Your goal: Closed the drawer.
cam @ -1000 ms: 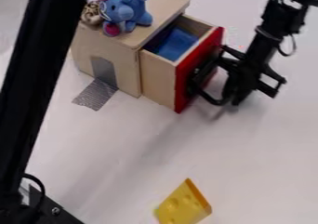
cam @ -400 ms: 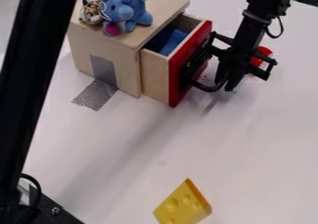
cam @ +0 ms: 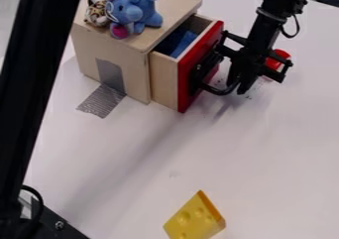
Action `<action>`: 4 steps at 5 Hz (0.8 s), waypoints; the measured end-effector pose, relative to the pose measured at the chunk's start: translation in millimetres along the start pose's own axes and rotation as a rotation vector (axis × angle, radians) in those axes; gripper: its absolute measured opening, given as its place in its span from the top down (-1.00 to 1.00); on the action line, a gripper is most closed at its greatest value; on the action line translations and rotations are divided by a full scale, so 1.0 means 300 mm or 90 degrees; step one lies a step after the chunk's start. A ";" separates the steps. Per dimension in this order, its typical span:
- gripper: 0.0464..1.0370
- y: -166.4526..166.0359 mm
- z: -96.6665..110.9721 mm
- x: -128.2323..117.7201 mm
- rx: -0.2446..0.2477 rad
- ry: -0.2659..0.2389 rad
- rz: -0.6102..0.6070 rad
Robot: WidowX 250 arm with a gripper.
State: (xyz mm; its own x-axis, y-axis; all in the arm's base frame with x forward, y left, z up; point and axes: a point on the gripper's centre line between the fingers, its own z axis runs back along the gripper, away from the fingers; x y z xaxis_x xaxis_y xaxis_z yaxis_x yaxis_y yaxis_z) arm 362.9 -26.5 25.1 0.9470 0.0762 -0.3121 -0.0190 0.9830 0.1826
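Bottom centre, a yellow cheese wedge (cam: 193, 220) lies on the surface (cam: 265, 158). Upper right, the claw (cam: 237, 86) is at the part-open drawer's (cam: 186, 87) red front; whether it's spread or pressed together, I can't tell. Beyond, upper left, a blue plush toy (cam: 127, 11) tops the wooden box (cam: 137, 59).

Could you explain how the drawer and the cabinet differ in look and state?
The drawer has a red front; the cabinet shows pale wood with a grey patch. The drawer stands partly out, holding something blue, while the cabinet carries plush toys on top. Both have pale wooden sides.
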 end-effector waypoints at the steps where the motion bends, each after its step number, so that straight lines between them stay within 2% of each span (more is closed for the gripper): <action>1: 0.85 0.033 -0.010 -0.001 0.008 0.007 0.010; 2: 0.85 0.071 -0.015 -0.007 0.015 0.020 0.024; 4: 0.85 0.136 -0.028 -0.017 0.010 0.043 0.049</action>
State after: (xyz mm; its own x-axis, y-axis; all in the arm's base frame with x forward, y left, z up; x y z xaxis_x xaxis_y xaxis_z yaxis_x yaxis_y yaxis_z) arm 354.6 14.8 26.4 0.9192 0.1630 -0.3586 -0.0856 0.9712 0.2222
